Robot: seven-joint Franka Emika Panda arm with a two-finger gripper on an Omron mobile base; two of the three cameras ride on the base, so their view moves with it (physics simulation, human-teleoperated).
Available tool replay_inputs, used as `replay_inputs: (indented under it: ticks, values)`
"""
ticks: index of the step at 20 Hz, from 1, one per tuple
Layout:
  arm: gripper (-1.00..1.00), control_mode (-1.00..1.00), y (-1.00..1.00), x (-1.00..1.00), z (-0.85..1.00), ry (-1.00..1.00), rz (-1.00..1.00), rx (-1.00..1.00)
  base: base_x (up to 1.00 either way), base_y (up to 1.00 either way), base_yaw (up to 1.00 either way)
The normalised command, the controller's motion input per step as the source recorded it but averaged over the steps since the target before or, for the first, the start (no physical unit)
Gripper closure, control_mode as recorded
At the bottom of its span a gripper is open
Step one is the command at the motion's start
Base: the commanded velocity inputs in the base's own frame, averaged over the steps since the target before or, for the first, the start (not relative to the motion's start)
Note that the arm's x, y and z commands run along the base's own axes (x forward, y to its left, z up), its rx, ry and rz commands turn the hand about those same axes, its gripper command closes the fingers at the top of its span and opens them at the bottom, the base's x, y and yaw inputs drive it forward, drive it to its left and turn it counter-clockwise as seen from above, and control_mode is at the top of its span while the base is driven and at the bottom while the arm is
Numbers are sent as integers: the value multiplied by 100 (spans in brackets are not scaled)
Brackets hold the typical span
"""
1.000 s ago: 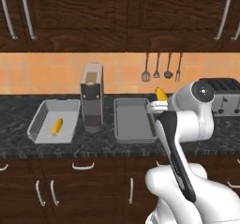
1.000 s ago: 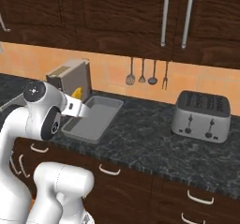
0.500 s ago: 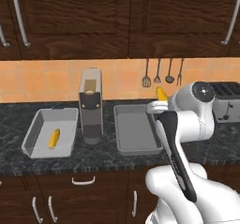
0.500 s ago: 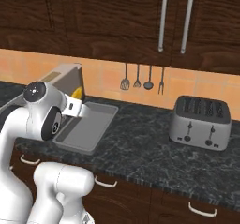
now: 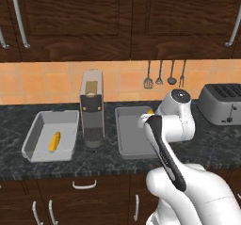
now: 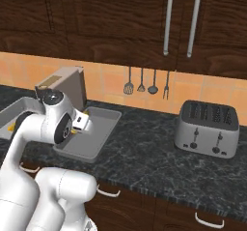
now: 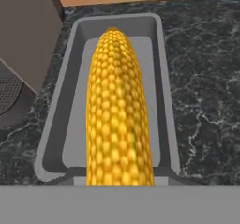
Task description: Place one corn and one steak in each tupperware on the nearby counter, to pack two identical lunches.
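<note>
You have two grey tupperware containers on the counter, one on either side of the tall grey appliance that stands between them. The left tupperware holds one corn cob, lying lengthwise on its floor (nothing else shows in it). The right tupperware has a bare grey floor wherever the arm does not cover it.

In the hand view, a second corn cob runs straight away from the camera, above the right tupperware and lined up with its long axis, its far tip near the container's far wall. You cannot see the fingertips themselves, so whether the jaws pinch it cannot be read directly, though the cob sits fixed in line with the hand and clear of the container floor. From the left base view a sliver of yellow peeks out beside the wrist over the tupperware's far right corner; from the right base view a yellow spot shows under the gripper, above the near left part of that container.

The silver toaster stands well apart to the right.
</note>
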Motion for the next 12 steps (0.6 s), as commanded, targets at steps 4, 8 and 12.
replay_inputs:
  ticks: [4,8,12]
  values:
    - [100,-100,0,84,-53,3,1,0,0,0,0]
    - [100,-100,0,80,-67,6,0,0,0,0,0]
    - [100,-100,5,77,-49,8,0,0,0,0,0]
